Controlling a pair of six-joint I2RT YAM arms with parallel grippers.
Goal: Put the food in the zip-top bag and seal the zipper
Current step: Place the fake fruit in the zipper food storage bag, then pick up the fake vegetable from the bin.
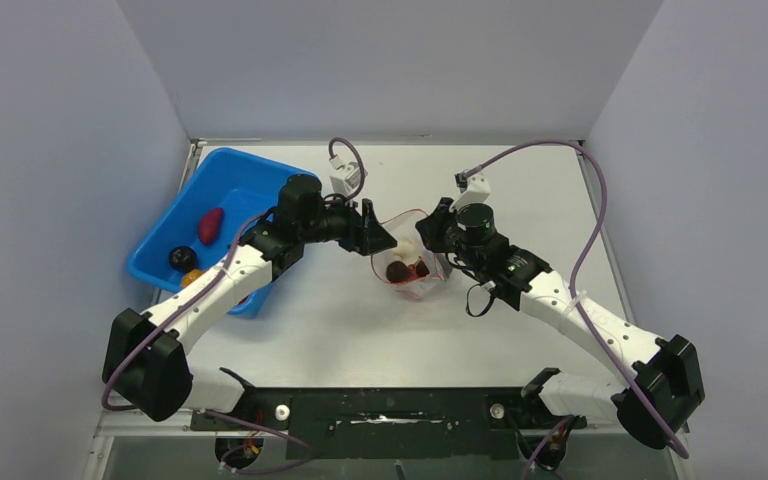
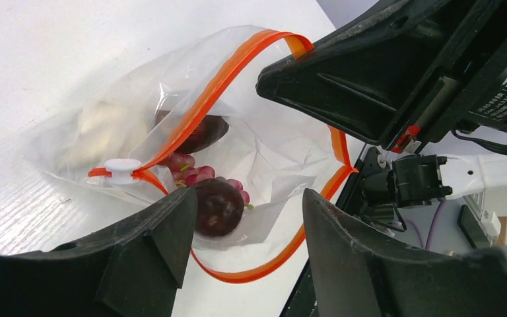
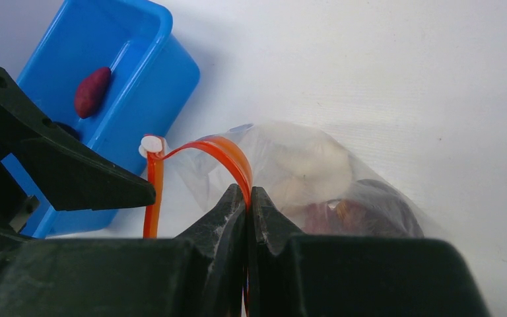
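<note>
Clear zip-top bag (image 1: 412, 265) sits mid-frame on the worktop (image 1: 360, 330), its red zipper (image 2: 228, 72) pinched by the closed right pincer (image 3: 247, 198), seemingly to hold the mouth open. Four food pieces (image 2: 218, 208) show inside. Above it the left pincer (image 2: 247, 198) hovers open and empty. At least four more lie in the blue bin (image 1: 230, 175) at upper left.

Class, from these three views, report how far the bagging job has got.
Done: a dark round piece, purple grapes and a pale piece lie inside the clear plastic zip-top bag. In hand: the right gripper pinches the bag's red zipper strip; the left gripper, open and empty, faces the open mouth. Left: a red piece, a black ball, an orange piece and at least one more piece wait in the blue plastic bin, and the zipper is unsealed.
</note>
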